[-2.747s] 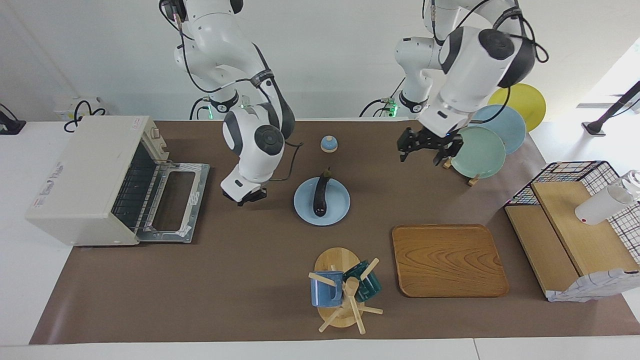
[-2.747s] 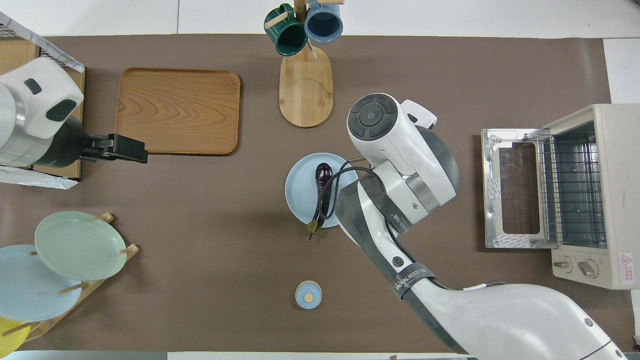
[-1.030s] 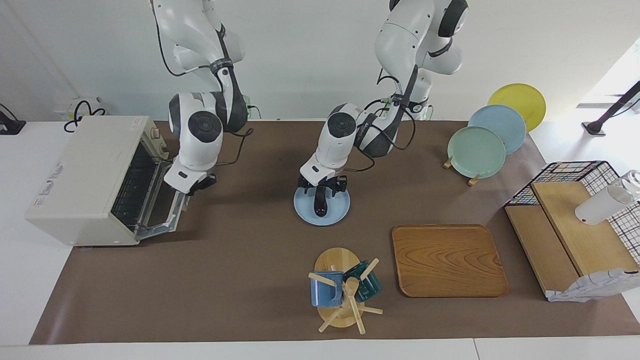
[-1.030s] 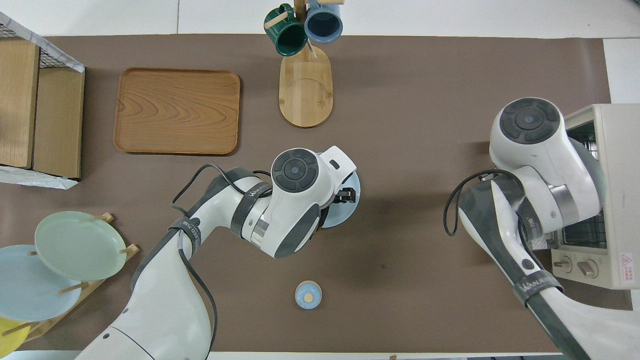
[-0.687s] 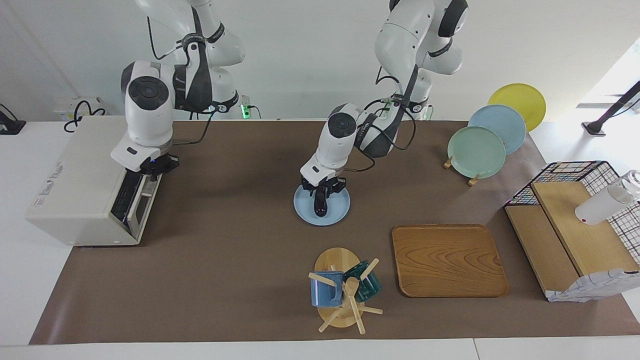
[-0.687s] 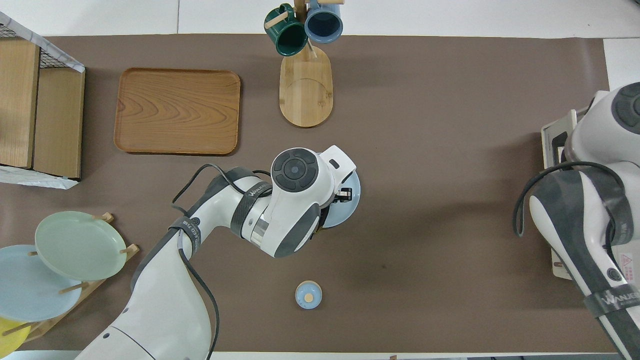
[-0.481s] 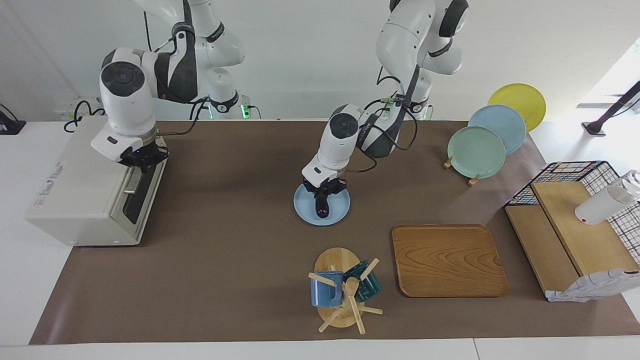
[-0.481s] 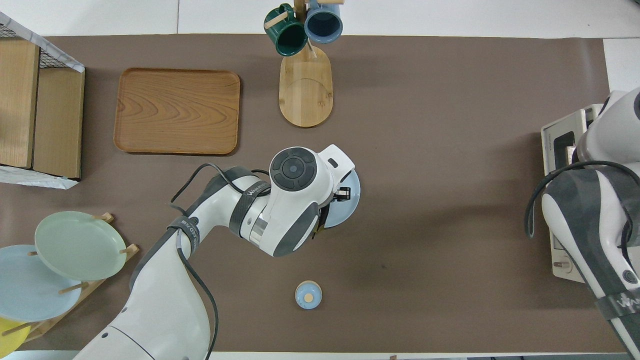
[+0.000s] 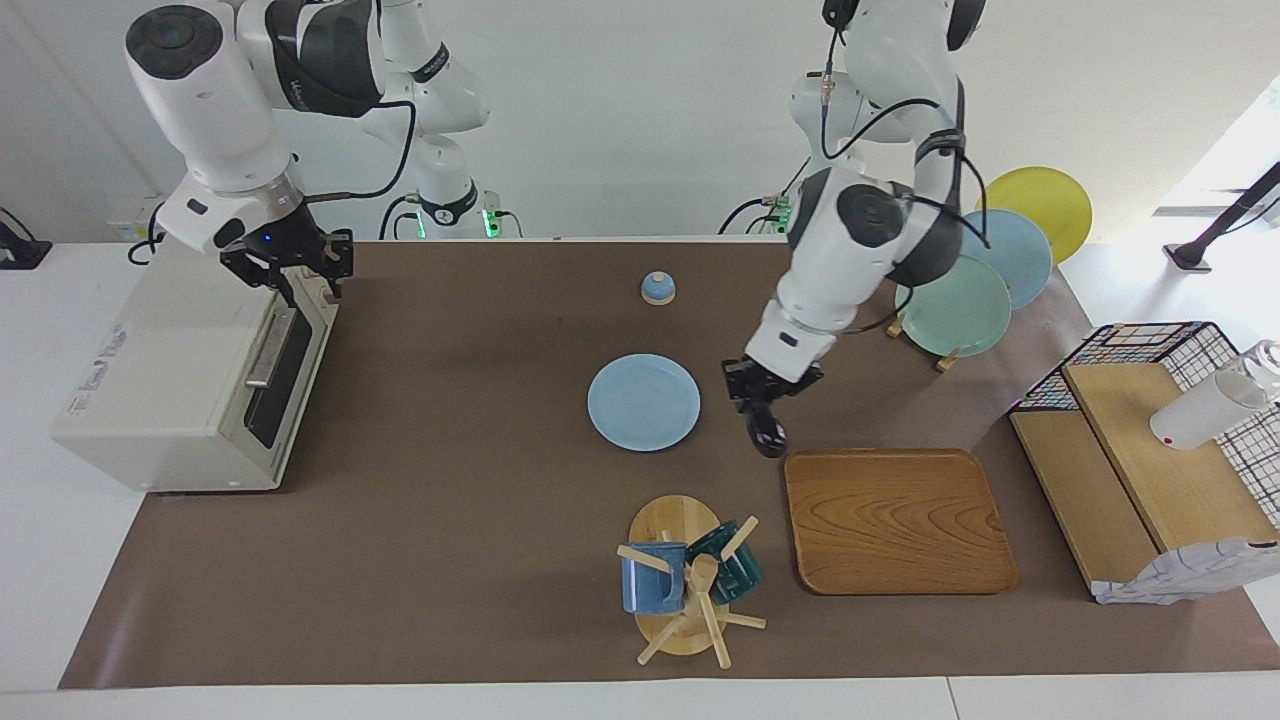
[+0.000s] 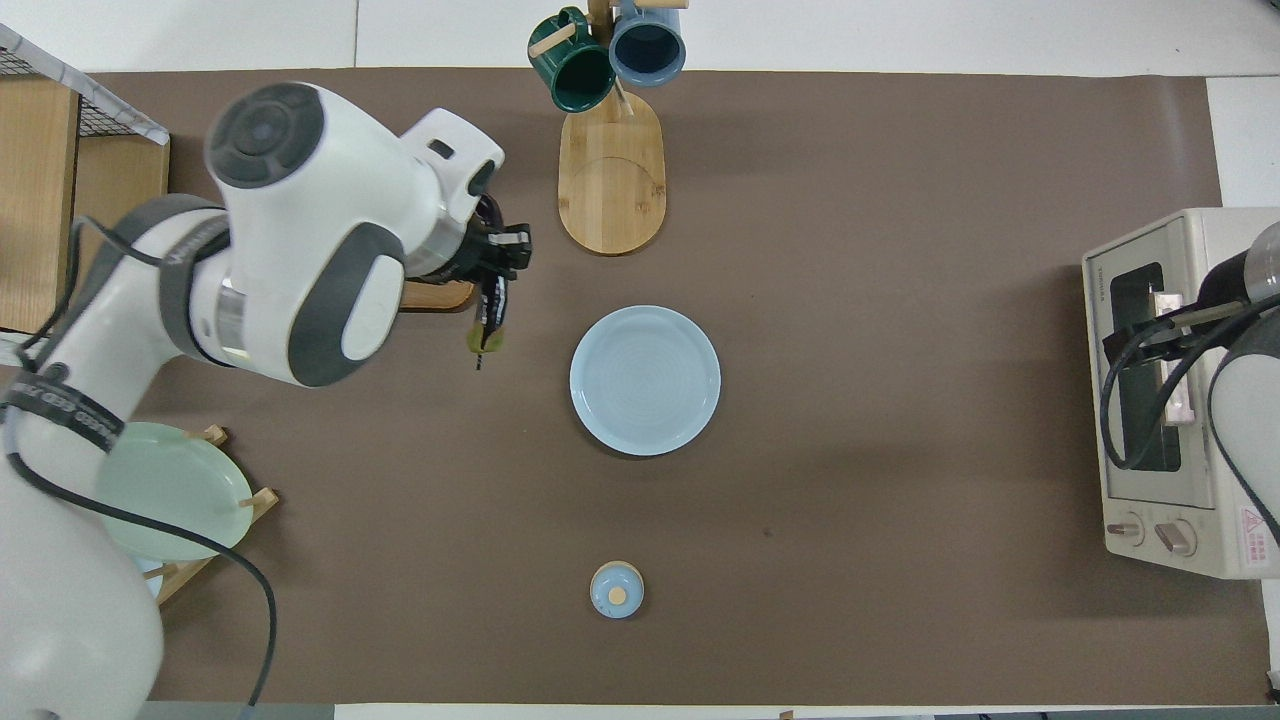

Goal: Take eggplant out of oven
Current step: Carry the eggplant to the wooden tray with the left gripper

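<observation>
Bright, even light fills both views, strongest as a washed-out white glare past the wire basket at the left arm's end, while soft, faint shadows lie on the brown table mat near the blue plate, everything sharp.

facing view: high camera across the table from the 2 robots, looking down at them; arm bases along the top edge, wall above.
overhead view: high above the robots' own end, looking forward and steeply down; arms enter from the left and right edges.
distance: both stand well off and take in the whole brown mat.
shared: oven, blue plate, wooden tray, mug rack.
relation: half a turn apart, sides swapped.
</observation>
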